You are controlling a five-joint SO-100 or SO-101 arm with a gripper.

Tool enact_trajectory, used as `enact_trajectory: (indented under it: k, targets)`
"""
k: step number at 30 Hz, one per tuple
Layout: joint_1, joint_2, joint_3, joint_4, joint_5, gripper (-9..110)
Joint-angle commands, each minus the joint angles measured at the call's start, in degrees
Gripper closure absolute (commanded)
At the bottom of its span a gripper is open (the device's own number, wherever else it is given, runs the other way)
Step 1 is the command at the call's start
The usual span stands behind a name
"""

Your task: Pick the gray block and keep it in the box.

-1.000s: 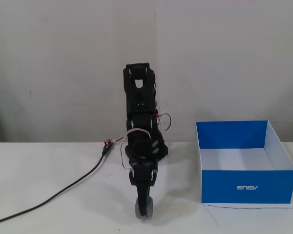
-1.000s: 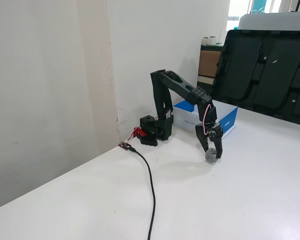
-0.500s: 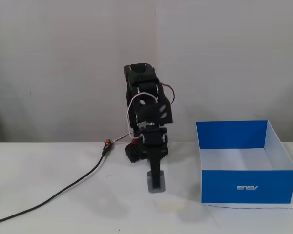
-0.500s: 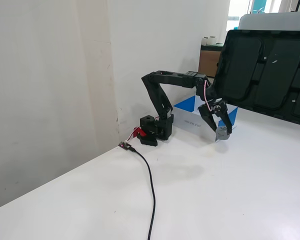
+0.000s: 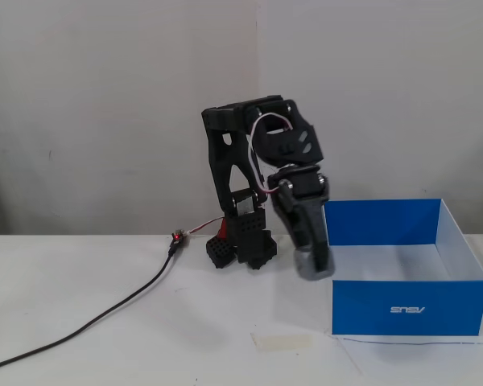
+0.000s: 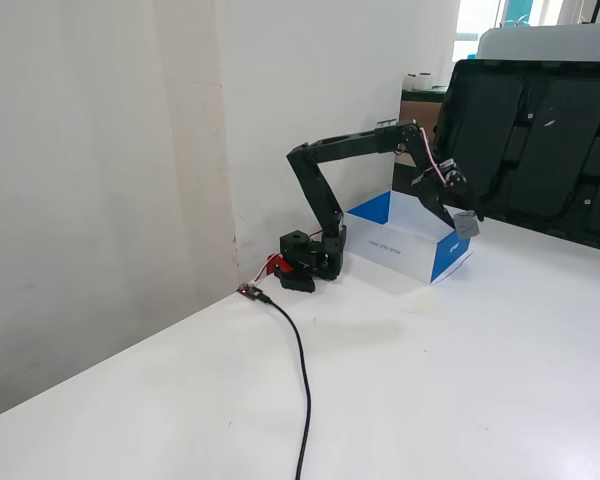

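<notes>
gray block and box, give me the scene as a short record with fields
gripper: shut on the gray block, raised off the table
gray block position: in the air near the box's left front corner in a fixed view; whether it is over the opening cannot be told
box: open top, blue outside, nothing visible inside, standing on the white table
black cable: lying on the table, running from the arm base toward the lower left
task state: block not yet in the box

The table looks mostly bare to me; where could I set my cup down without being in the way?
The white table is bare in front of the black cable, and between cable and wall. It is crowded near the arm's base and the box, where the gripper carries the gray block.
</notes>
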Motion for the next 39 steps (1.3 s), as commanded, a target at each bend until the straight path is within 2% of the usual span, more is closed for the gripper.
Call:
enact_trajectory:
  k: [1, 11, 21, 32, 39]
  targets:
    - [-5.27, 0.09, -8.00, 2.20, -0.70, 99]
    - [-20.21, 1.32, -8.61, 7.29, 0.00, 100]
    - [-34.63, 3.52, -4.57, 6.33, 0.09, 100]
    - [-40.78, 0.79, 0.09, 3.08, -0.62, 100]
    - [-42.19, -0.09, 0.62, 3.34, -5.19, 83]
